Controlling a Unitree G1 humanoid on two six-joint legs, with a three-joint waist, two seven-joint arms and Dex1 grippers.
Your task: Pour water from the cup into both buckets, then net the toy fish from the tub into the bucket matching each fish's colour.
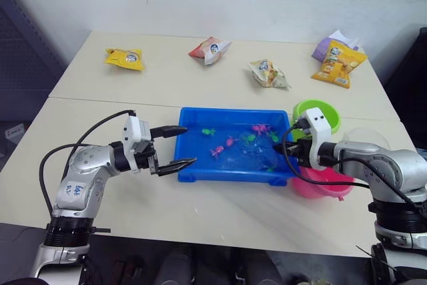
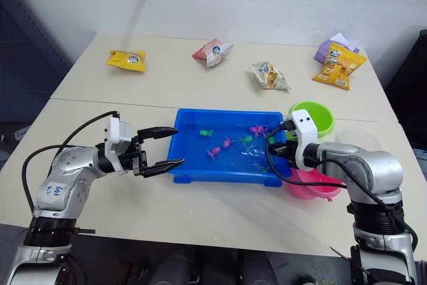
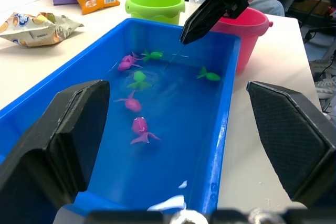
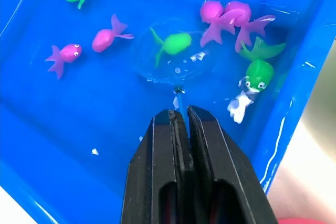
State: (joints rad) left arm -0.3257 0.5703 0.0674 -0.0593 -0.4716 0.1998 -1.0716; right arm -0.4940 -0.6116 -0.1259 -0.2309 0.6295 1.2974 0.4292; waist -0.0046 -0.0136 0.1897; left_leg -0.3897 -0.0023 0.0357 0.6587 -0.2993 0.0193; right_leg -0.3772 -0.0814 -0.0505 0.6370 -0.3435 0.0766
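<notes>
With the right end effector (image 4: 179, 113) clamped on the net (image 4: 173, 59) under a green fish (image 4: 172, 43) in the tub (image 1: 200, 173), a tilted lift could spill it, while the left end effector (image 1: 172, 147) gapes idle.

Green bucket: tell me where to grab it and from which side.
Pinch the rim of the green bucket, one finger inside and one outside, coming down from above at its far right edge. It stands upright with an open mouth. The tub is close on its left, and the pink bucket crowds its near side.
</notes>
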